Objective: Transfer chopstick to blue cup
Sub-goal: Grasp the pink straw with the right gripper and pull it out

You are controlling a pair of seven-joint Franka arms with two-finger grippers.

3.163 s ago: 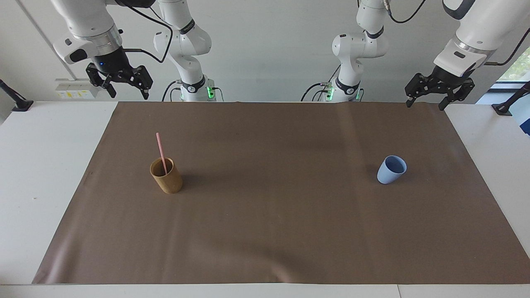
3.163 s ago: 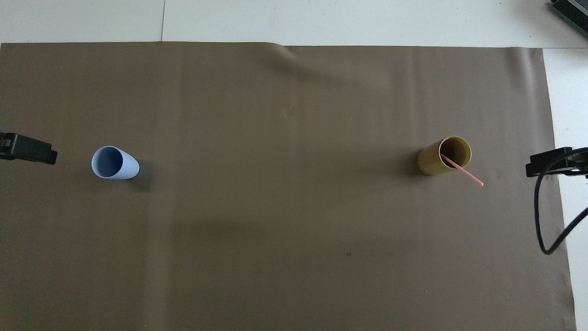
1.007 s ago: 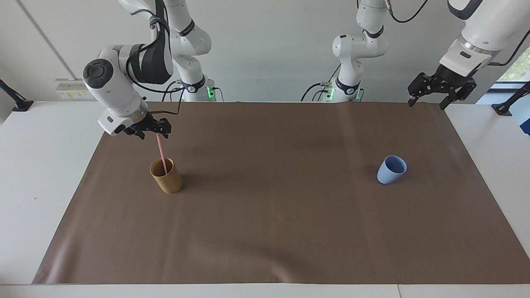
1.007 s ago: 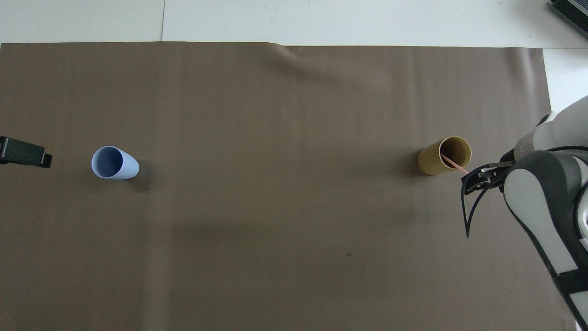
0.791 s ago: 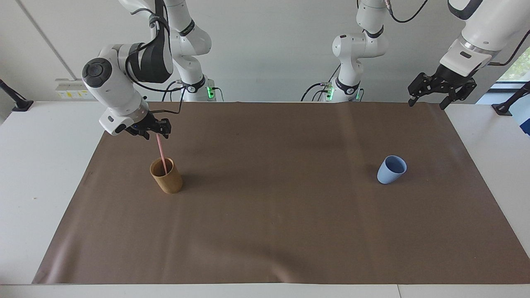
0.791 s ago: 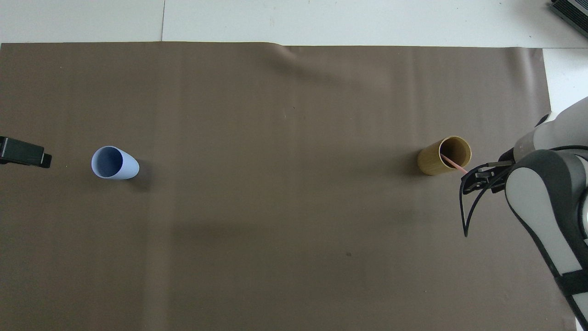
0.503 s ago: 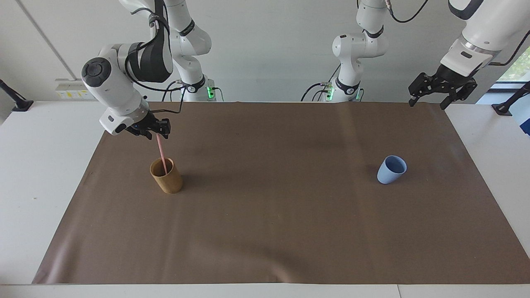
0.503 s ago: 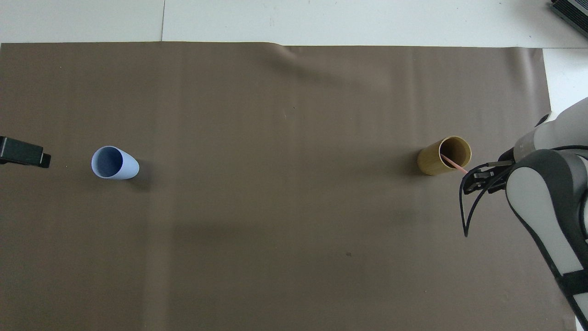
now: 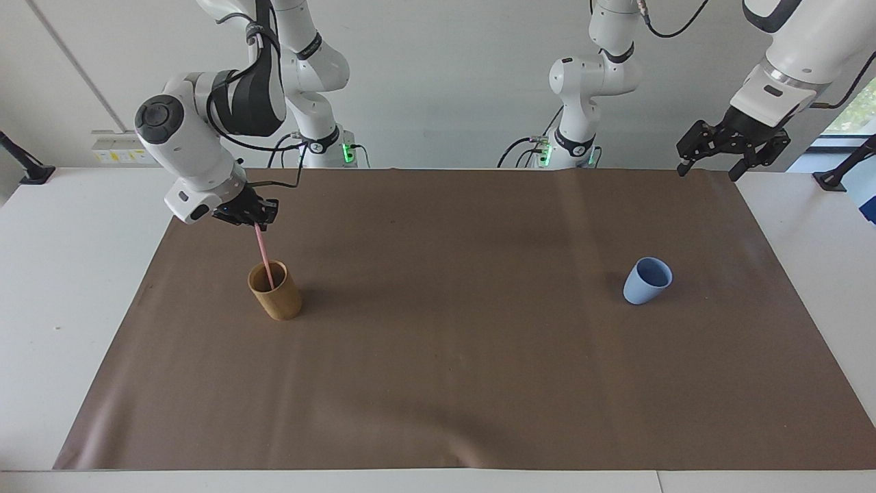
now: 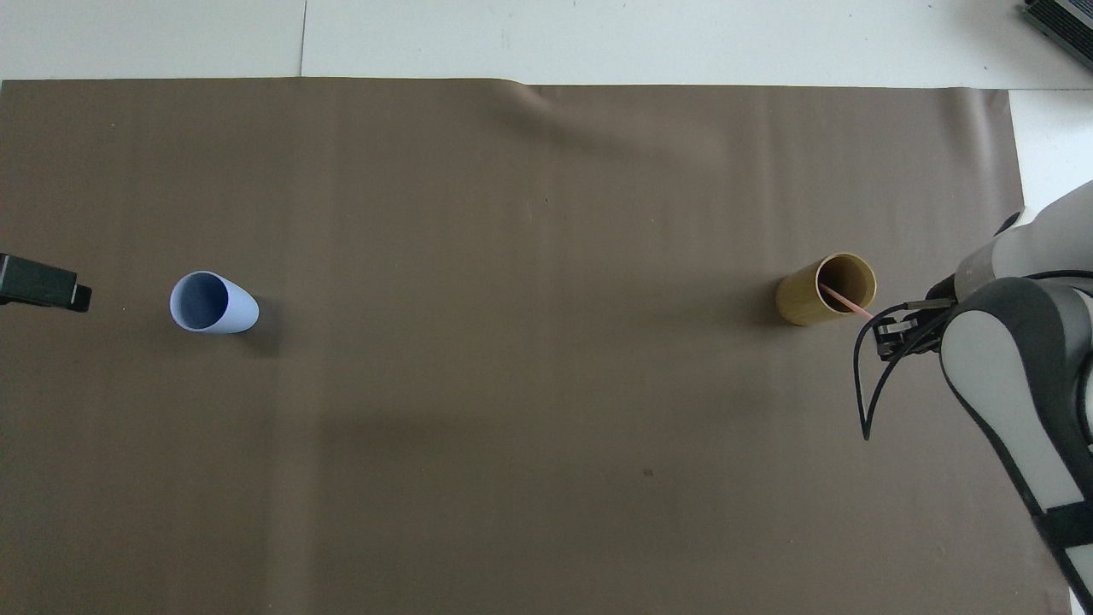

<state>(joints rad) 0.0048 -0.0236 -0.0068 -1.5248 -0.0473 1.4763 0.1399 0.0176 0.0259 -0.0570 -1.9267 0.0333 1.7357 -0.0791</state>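
A thin pink chopstick (image 9: 263, 255) (image 10: 845, 301) stands tilted in a tan-brown cup (image 9: 275, 292) (image 10: 825, 289) at the right arm's end of the brown mat. My right gripper (image 9: 256, 220) (image 10: 886, 326) is shut on the chopstick's top end, just above that cup. The blue cup (image 9: 647, 280) (image 10: 213, 303) stands upright and empty at the left arm's end. My left gripper (image 9: 729, 146) (image 10: 38, 286) hangs open in the air over the mat's corner at its own end, well apart from the blue cup; that arm waits.
A brown mat (image 9: 452, 342) covers most of the white table (image 9: 61, 274). The right arm's white and grey body (image 10: 1016, 384) hangs over the mat's edge beside the tan-brown cup. A black cable (image 10: 867, 384) loops from its wrist.
My right gripper came down from its raised rest pose to the chopstick's top and closed its fingers on it. The chopstick's lean in the cup shifted slightly. The left arm barely moved.
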